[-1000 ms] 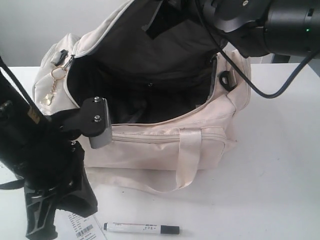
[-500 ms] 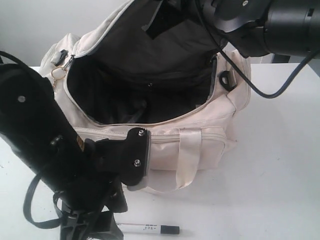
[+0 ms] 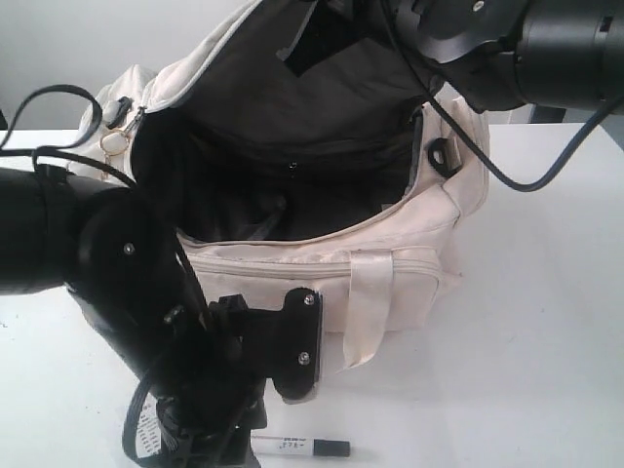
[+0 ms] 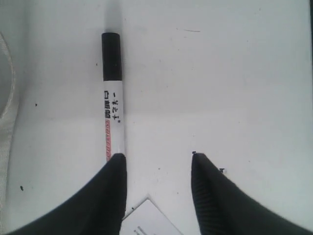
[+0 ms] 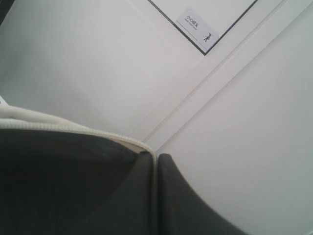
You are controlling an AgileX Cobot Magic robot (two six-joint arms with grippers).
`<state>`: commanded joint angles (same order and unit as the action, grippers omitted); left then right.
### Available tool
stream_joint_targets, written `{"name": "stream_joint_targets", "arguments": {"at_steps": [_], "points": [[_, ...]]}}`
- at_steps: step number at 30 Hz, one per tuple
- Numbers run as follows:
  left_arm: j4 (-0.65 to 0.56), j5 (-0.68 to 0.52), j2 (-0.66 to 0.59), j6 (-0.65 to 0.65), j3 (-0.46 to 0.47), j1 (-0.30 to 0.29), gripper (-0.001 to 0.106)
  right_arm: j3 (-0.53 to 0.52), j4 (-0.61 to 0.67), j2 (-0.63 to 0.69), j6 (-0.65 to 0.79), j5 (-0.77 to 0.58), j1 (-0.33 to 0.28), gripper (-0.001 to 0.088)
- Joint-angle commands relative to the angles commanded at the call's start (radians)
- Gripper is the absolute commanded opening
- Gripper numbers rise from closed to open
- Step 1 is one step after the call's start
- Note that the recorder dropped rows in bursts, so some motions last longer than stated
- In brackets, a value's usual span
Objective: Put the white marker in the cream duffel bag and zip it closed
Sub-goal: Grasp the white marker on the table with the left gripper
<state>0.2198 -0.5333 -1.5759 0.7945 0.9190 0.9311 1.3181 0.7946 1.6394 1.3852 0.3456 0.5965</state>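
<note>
A: What's on the tabletop (image 3: pixel 546 322)?
B: The cream duffel bag (image 3: pixel 409 283), its mouth wide open. The right gripper (image 5: pixel 155 156) has its jaws pressed together on the zipper edge and holds the top flap up.
A: And the left gripper (image 4: pixel 157 156)?
B: Low over the tabletop, jaws apart, gripping nothing.
A: The white marker (image 4: pixel 113 112)?
B: Flat on the tabletop near the bag's front, one end under a gripper finger.

Cream duffel bag (image 3: pixel 419 214): satiny cloth, slight sheen, matt dark lining. White marker (image 4: pixel 113 107): smooth plastic. Table (image 3: pixel 526 341): matt white.
</note>
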Motion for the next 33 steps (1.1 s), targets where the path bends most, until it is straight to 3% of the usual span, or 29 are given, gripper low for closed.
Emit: {"name": "stream_joint_targets", "arguments": {"at_steps": [3,13,33], "points": [[-0.015,0.072,-0.004,-0.033,-0.034,0.002,0.047,0.000,0.000,0.000,0.000,0.000,0.000,0.0000],[-0.029,0.122,-0.043,-0.033,-0.051,0.002,0.047,0.000,0.000,0.000,0.000,0.000,0.000,0.0000],[-0.029,0.165,-0.136,-0.033,-0.051,0.002,0.047,0.000,0.000,0.000,0.000,0.000,0.000,0.0000]]}}
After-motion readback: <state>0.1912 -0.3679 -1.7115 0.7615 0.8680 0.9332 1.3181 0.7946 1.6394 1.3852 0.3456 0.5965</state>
